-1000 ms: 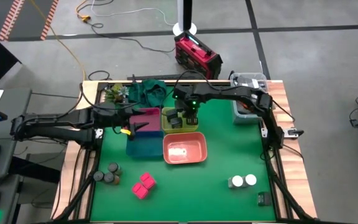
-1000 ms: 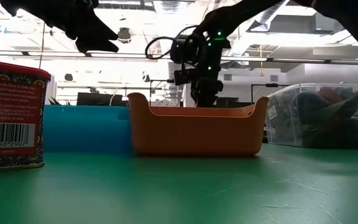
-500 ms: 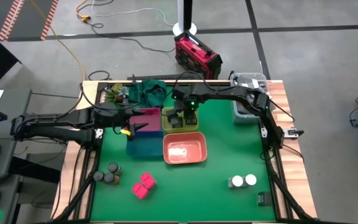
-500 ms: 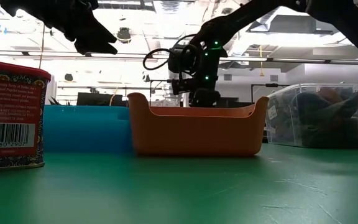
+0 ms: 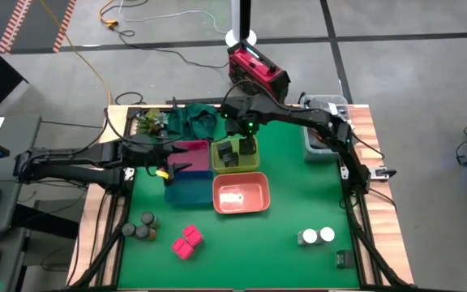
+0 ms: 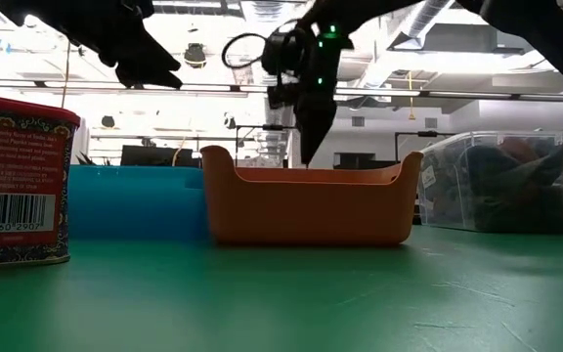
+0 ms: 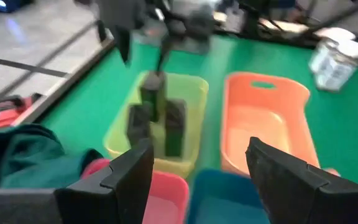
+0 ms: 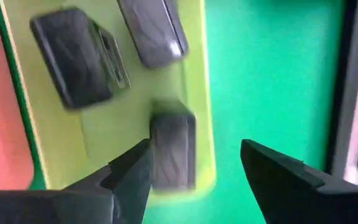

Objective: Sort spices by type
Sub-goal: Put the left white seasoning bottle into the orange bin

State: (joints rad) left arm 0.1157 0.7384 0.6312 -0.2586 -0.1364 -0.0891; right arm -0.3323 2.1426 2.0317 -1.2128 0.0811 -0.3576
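Right end effector [image 8: 191,168] hangs open over the yellow-green bin [image 5: 232,155], dark jars [image 8: 173,149] inside. Looks like drop-off done; next probably the white-topped jars [image 5: 317,236] lower right.

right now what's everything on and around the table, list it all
dark grey square jars: three, in the yellow-green plastic bin
grey round jars: three, front left of the green table
red square tins: two, front, beside the round jars
white-topped round jars: two, front right
orange plastic bin: one, centre
pink plastic bin: one, left of the yellow-green bin
blue plastic bin: one, in front of the pink bin
clear tub: one, back right
green cloth: one, back left
left end effector: open, over the pink bin
right end effector: open, above the yellow-green bin
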